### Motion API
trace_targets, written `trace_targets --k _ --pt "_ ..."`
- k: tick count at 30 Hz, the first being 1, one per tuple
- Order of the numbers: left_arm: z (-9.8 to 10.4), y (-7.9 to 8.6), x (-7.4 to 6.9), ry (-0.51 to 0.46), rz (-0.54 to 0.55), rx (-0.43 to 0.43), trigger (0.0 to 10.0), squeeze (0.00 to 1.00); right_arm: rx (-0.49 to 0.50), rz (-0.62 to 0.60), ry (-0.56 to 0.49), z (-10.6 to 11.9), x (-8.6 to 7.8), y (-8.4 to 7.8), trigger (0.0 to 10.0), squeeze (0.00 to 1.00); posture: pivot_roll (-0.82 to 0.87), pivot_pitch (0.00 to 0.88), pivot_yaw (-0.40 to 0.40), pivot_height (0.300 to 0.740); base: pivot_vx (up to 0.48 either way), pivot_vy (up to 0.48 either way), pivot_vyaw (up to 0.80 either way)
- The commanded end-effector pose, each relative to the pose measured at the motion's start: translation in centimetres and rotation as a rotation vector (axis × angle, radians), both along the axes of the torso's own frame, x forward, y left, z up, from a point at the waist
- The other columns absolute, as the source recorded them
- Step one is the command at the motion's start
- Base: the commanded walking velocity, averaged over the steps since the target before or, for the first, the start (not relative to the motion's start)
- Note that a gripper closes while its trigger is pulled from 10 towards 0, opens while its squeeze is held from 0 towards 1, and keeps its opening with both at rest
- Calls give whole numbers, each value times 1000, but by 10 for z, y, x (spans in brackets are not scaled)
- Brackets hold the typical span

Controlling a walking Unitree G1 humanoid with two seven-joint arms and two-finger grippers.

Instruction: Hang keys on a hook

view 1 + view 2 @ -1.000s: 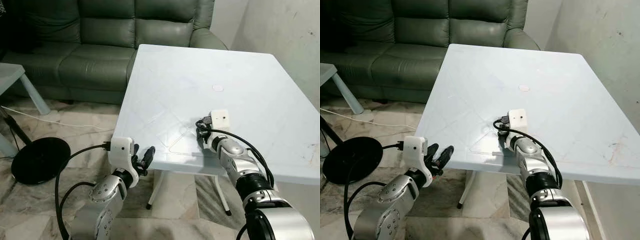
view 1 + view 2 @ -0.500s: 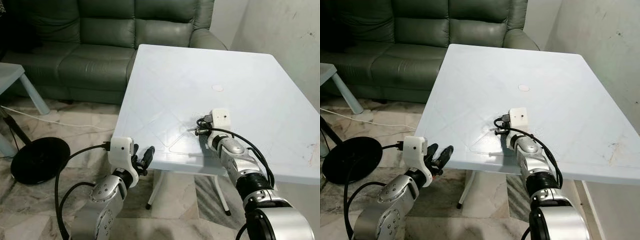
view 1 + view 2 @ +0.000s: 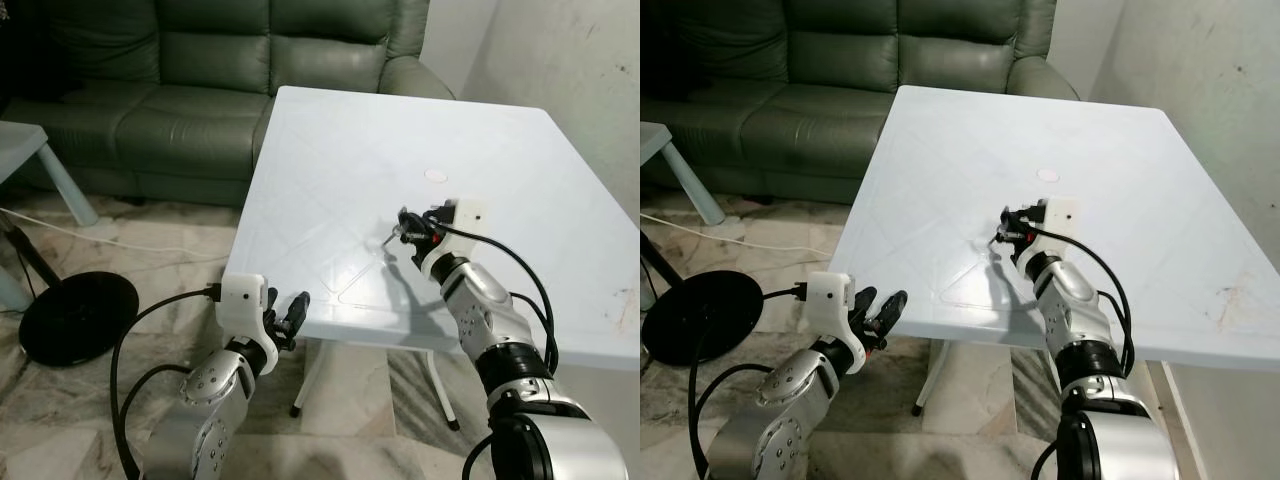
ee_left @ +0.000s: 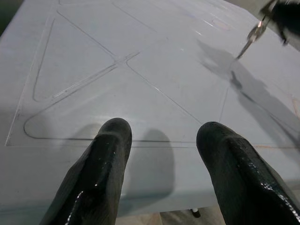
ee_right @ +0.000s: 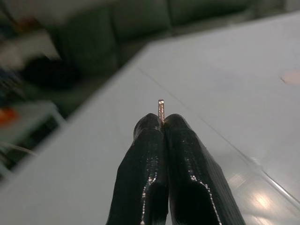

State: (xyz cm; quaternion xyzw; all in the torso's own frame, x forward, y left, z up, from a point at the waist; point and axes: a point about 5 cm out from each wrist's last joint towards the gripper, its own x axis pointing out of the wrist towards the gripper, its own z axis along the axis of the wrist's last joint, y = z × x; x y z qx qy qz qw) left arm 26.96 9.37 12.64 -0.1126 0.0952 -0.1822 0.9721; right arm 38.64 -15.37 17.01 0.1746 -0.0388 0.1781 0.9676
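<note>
A small metal key (image 3: 389, 240) hangs just above the white table (image 3: 330, 130), pinched in my right gripper (image 3: 404, 227), which is shut on it and raised over the table's front middle. In the right wrist view the key's tip (image 5: 161, 107) pokes out between the closed fingers (image 5: 150, 154). My left gripper (image 3: 291, 314) sits low at the table's front left edge; the left wrist view shows its two fingers (image 4: 101, 168) open with nothing between them, and the key (image 4: 251, 39) is seen far ahead. A small round white disc (image 3: 436, 176) lies on the table beyond the key.
A green sofa (image 3: 200, 90) stands behind the table. On the floor at the left are a black round base (image 3: 72, 316), a white cable (image 3: 120, 245) and a pale side table (image 3: 25, 150). A wall (image 3: 580, 80) runs along the right.
My right gripper has lifted off the table and swung up and to the right with the key, which now dangles in the air. The left arm has stayed put.
</note>
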Motion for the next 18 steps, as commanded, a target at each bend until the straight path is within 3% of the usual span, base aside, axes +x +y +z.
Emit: trace_targets --k 1,3,4,5,6,7,10,11,15,17,18 --pt "3 -1 0 -7 6 -3 10000 0 90 37 -49 11 -1 -3 10000 0 61 126 -90 740 0 0 0" --pt "3 -1 0 -7 5 -4 10000 0 -89 34 -119 12 -4 -4 10000 0 58 127 -90 740 0 0 0" --pt "3 -1 0 -7 5 -4 10000 0 -310 6 -167 11 -6 -4 10000 0 58 126 -90 740 0 0 0" --pt "3 -1 0 -7 5 -3 10000 0 -398 -11 -183 10 -6 -5 10000 0 58 126 -90 740 0 0 0" --pt "3 -2 0 -7 5 -6 10000 0 -536 -5 -268 15 -10 -5 10000 0 58 126 -91 740 0 0 0" --pt "3 -2 0 -7 5 -6 10000 0 -536 -5 -268 15 -10 -5 10000 0 58 126 -91 740 0 0 0" --pt "2 -2 0 -7 6 -7 10000 0 -957 24 -401 20 -13 -4 10000 0 54 125 -92 740 0 0 0" --pt "2 -2 0 -6 5 -8 10000 0 -1029 43 -426 20 -14 -3 10000 0 54 125 -92 740 0 0 0" --pt "1 -4 -1 -4 0 -11 10000 0 -1080 61 -485 30 -15 -2 10000 0 50 121 -94 740 0 0 0" --pt "2 -5 0 -5 1 -15 10000 0 -783 22 -402 31 -13 -2 10000 0 51 117 -95 740 0 0 0" --pt "2 -5 0 -5 1 -15 10000 0 -691 12 -371 31 -12 -3 10000 0 51 117 -95 740 0 0 0"
